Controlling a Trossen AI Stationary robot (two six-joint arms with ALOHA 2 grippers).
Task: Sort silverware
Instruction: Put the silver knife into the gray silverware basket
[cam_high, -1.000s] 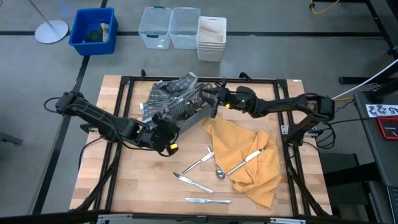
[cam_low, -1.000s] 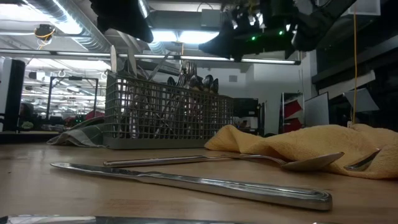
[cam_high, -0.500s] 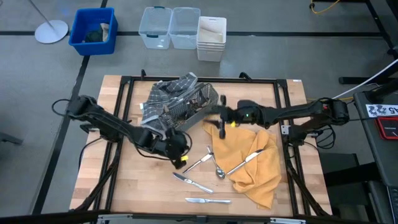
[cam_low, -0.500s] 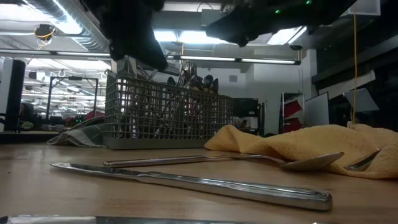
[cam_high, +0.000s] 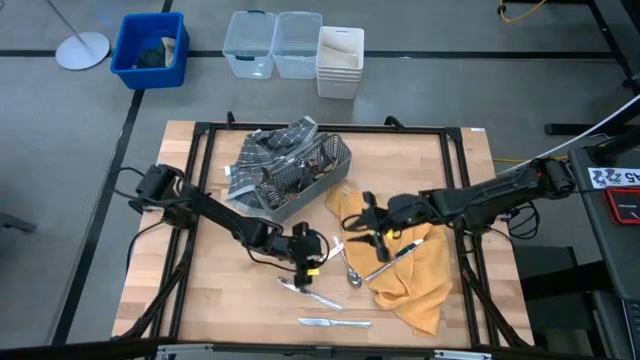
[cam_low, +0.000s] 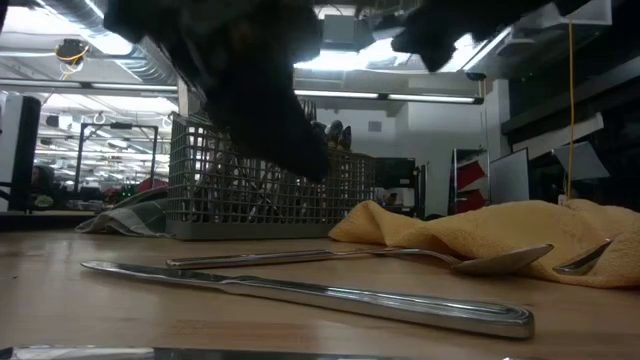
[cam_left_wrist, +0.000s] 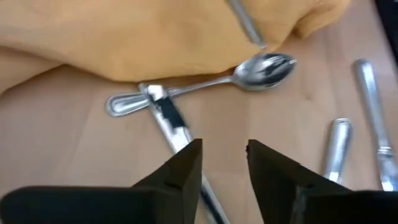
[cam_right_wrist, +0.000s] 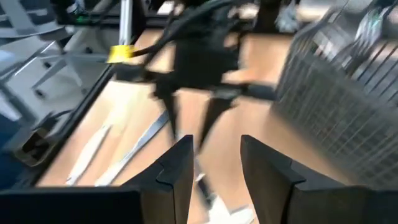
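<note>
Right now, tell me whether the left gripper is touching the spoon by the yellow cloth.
Apart. In the left wrist view the open left gripper hovers with bare wood showing between its fingertips and the spoon beside the yellow cloth.

A robotics lab or workshop is shown — an industrial space, not a home. A wooden table (cam_high: 200, 300) in a black metal frame is set on a grey concrete floor. Beyond the table, clear plastic bins (cam_high: 272, 42) and a blue bin (cam_high: 150, 48) are placed on the floor. Behind the table, exposed ceiling ducting (cam_low: 110, 35), strip lights and equipment racks are seen.
</note>
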